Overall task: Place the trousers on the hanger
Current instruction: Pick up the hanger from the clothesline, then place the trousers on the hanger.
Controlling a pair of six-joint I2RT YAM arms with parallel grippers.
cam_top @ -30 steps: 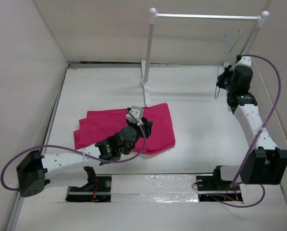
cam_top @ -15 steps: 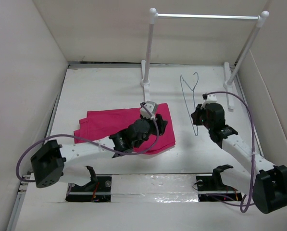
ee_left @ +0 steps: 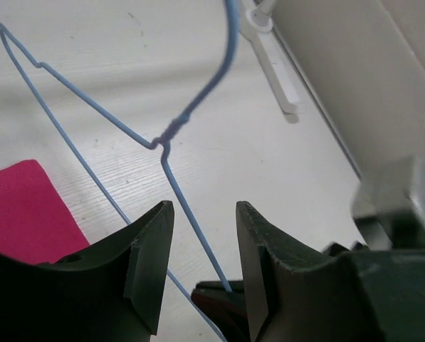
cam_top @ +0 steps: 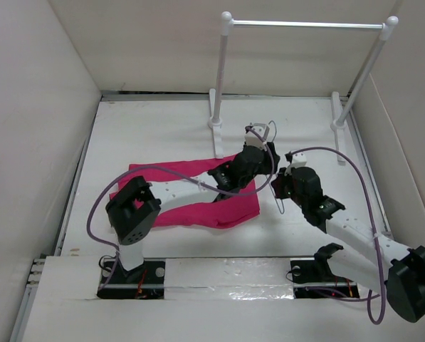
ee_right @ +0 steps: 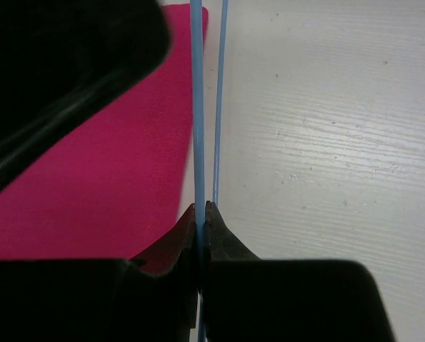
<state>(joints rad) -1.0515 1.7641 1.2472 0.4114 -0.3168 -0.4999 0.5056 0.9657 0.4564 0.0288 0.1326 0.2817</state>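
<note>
Here, in the top view, the trousers (cam_top: 226, 208) lie flat on the white table (cam_top: 162, 135) at centre-left. Their long axis runs left to right, and the left arm lies across them and covers much of the middle. The waistband and button cannot be made out.

Just right of the fabric's upper right corner, the left gripper (cam_top: 263, 158) is at the hanger (cam_top: 272, 132). The hanger is a thin pale blue wire that is hard to trace from above. Its hook points to the top of the frame, toward the rack (cam_top: 305, 26), and its length runs roughly up and down the picture.

In the left wrist view the left gripper (ee_left: 203, 214) is spread open. One shoulder wire of the hanger (ee_left: 162, 139) passes down through the gap, with no contact that can be seen. The twisted neck sits just above the fingertips, and the hook curves up and is cut off at the top edge. The other shoulder runs to a corner at upper left. A corner of the trousers (ee_left: 23, 206) shows at lower left, and a white rack foot (ee_left: 273, 68) at upper right.

Further right in the top view, the right gripper (cam_top: 280, 187) meets the wire's lower part. In its own view the right gripper (ee_right: 201, 217) is clenched on one strand of the hanger (ee_right: 197, 107), which runs straight up the frame. A second strand runs just beside it. The trousers (ee_right: 112, 185) fill the left, and a blurred black mass hides the upper left corner.
</note>
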